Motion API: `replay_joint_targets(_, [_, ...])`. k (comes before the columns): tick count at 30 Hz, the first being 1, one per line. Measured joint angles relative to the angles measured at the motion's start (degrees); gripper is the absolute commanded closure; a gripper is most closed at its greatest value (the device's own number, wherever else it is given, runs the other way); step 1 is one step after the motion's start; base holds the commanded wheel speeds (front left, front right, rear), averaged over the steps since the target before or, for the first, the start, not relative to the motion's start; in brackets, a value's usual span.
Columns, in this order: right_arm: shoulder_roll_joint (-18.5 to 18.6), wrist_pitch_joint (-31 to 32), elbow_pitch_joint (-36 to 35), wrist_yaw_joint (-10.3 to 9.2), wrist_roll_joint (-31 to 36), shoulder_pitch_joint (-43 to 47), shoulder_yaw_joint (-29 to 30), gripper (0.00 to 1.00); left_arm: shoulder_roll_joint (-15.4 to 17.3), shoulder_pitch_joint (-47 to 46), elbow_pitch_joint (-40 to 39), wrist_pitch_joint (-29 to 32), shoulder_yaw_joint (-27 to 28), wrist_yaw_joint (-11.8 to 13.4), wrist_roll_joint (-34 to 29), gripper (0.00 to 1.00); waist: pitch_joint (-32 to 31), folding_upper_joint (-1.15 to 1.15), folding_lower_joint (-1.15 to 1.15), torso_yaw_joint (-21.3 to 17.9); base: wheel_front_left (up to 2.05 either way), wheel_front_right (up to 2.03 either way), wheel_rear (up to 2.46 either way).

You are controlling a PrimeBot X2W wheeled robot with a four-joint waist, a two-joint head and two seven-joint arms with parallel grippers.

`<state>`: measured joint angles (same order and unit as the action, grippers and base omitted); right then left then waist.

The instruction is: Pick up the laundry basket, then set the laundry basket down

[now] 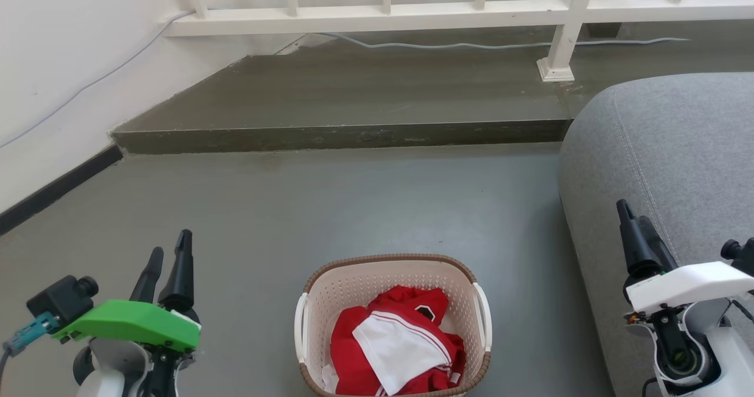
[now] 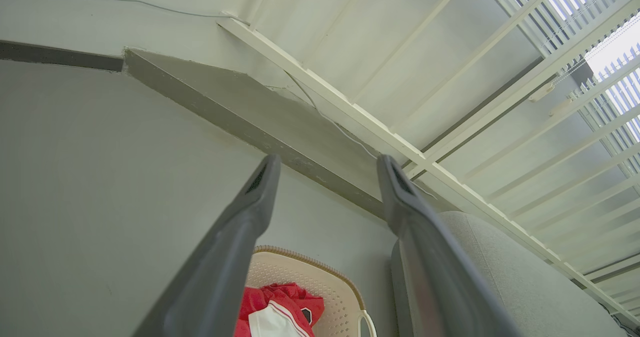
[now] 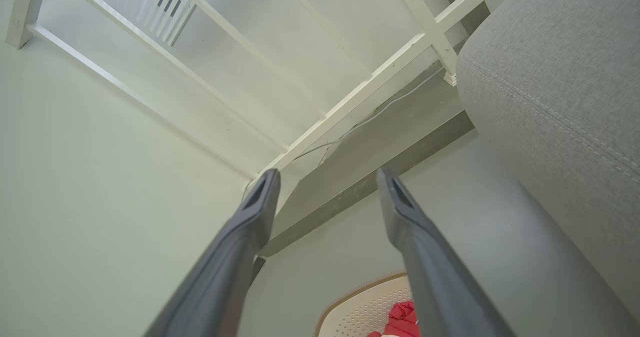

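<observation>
1. The laundry basket [image 1: 359, 294] is sitting on the grey floor [image 1: 353, 208] directly in front of the robot, between its two arms, with the grey sofa [image 1: 665, 167] near it on the robot's right
2. The left gripper [image 1: 169, 251] is hanging released well out to the basket's left, with its fingers spread and nothing between them. The right gripper [image 1: 635, 220] is hovering by the sofa's edge, likewise unclenched and empty, as its wrist view is showing
3. The basket is looking like thin, stiff, perforated plastic and is probably light. The red and white clothes [image 1: 389, 341] lying in it are likely adding little weight, though they may be sliding about if it tips
4. The left handle [image 1: 301, 326] and the right handle [image 1: 485, 317] are offering the sensible holds, one per gripper, with the lift kept level. Smooth plastic could be slipping between narrow fingers
5. The bottom edge of the head view is cutting off the near rim. The gap behind each handle is proving too small to judge, each wrist view is catching a corner of the basket, and the depth of the clothes is impossible to tell
</observation>
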<state>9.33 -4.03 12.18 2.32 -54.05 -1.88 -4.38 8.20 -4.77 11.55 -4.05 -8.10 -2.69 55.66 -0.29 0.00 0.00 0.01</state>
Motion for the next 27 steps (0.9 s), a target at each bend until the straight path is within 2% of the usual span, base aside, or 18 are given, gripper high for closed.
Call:
replay_joint_targets(7, [0.27,-1.26,0.03,-1.49,6.51,0.03,-2.23,0.00,0.77,-0.01,-1.10,-1.35,-2.86,1.54,-7.91,0.00,-0.09,0.00,0.00,0.01,0.00,0.00,0.00])
replay_joint_targets(27, [0.73,-5.09,0.94,-4.76,21.27,1.22,-5.95,0.00,0.80,0.44,-1.22,-5.16,-7.08,4.91,-22.61,0.00,-0.55,0.00,0.00,-0.01,0.00,0.00,0.00])
